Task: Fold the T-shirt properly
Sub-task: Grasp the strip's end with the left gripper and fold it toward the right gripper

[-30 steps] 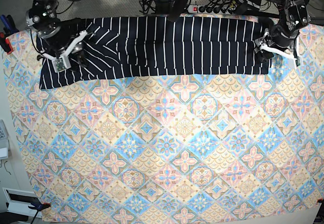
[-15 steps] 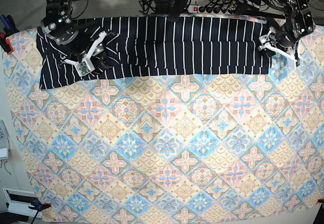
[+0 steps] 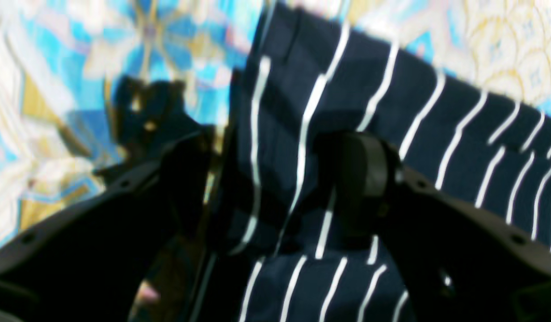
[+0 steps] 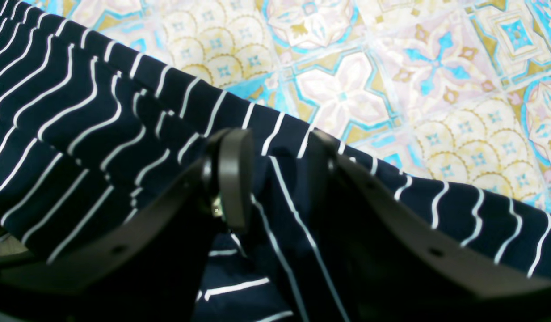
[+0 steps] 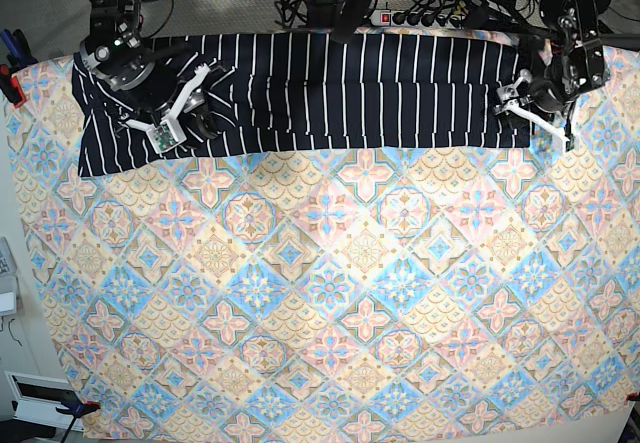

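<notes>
Black white-pinstriped cloth T-shirt (image 5: pixel 330 93) is laid along table's far edge. Right hand (image 4: pixel 275 174) is clamped on a cloth fold; left hand (image 3: pixel 275 179) is spread wide astride the hem. Judged soft, limp; best gripped at corners.

Right gripper (image 4: pixel 275 174) pinching T-shirt (image 4: pixel 101 134) fold

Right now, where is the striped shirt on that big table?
In the base view the shirt lies as a long band along the far edge of the tablecloth, between the two hands, just below a power strip.
</notes>
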